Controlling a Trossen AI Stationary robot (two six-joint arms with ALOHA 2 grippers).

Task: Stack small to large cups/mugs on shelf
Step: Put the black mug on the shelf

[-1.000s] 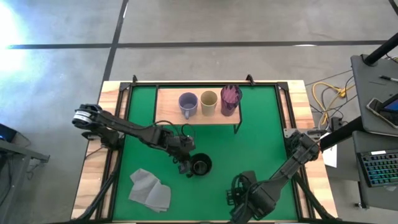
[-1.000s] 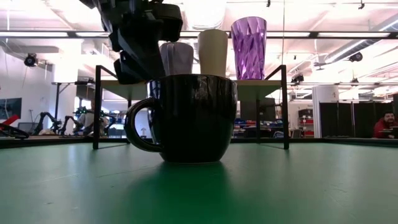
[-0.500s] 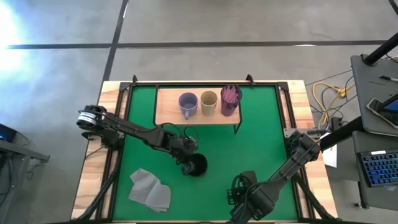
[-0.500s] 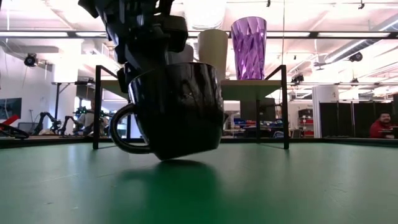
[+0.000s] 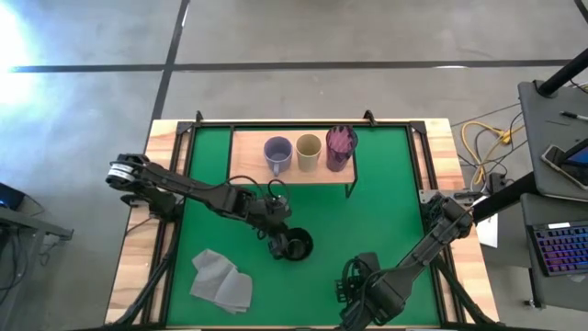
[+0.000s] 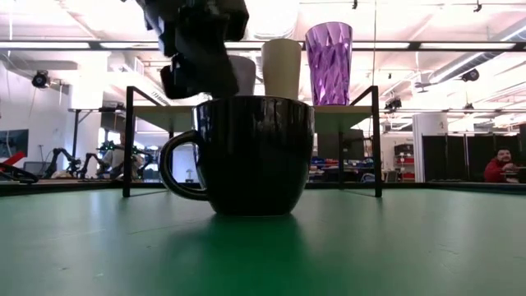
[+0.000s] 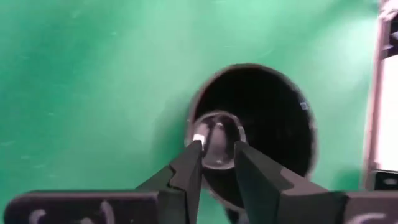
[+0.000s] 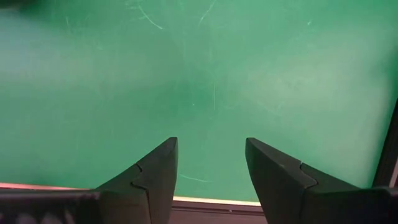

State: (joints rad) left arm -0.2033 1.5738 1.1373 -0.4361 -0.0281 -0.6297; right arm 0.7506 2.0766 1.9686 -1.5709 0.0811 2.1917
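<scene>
The black mug [image 5: 296, 245] [image 6: 259, 156] stands upright on its base on the green mat, with its handle [image 6: 170, 168] toward the table's left. My left gripper [image 7: 217, 149] [image 5: 278, 241] hangs over the mug's rim on the handle side. Its fingers are a narrow gap apart, and only the mug's inside shows between them. The lavender-grey mug [image 5: 277, 154], the tan cup [image 5: 309, 150] and the purple tumbler [image 5: 341, 147] stand in a row on the shelf [image 5: 243, 158]. My right gripper [image 8: 211, 168] waits open, pointing down near the table's near edge. My left gripper slants down from the table's left to the black mug's rim [image 7: 191, 127] above the handle. I cannot tell whether its fingertips touch the rim. The mug stands upright with its base on the mat.
A grey folded cloth [image 5: 222, 279] lies on the mat near the front left. The shelf's left end [image 5: 241, 147] is bare wood, and its black legs [image 6: 129, 140] stand on the mat. A person [image 6: 503, 164] sits in the room far behind.
Half a second ago the black mug was tipped toward its handle side under my left gripper. It has dropped back upright onto its base. My left gripper has risen a little above the rim.
</scene>
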